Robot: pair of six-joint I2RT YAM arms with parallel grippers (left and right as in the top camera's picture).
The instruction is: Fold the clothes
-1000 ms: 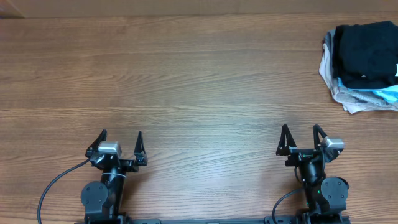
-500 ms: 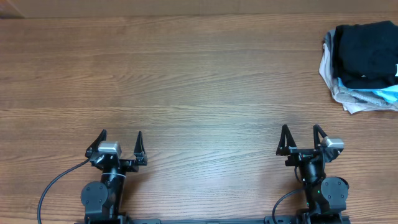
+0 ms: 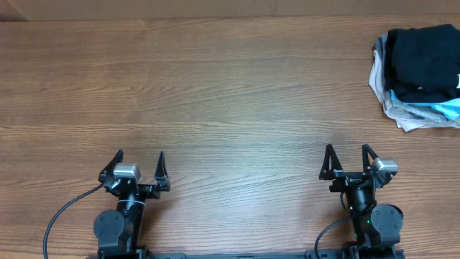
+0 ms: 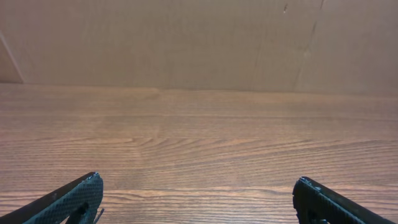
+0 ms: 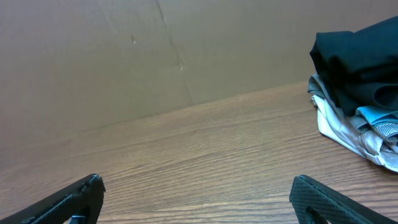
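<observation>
A pile of clothes (image 3: 420, 75) lies at the far right of the wooden table (image 3: 215, 93): a black garment on top of grey-white and light blue ones. It also shows at the right of the right wrist view (image 5: 360, 93). My left gripper (image 3: 140, 156) is open and empty near the front left edge; its spread fingertips show in the left wrist view (image 4: 198, 186). My right gripper (image 3: 346, 151) is open and empty near the front right, well short of the pile; its fingertips show in the right wrist view (image 5: 198, 186).
A brown cardboard wall (image 4: 199, 37) stands along the far edge of the table, also seen in the right wrist view (image 5: 124, 56). Both arm bases sit at the front edge.
</observation>
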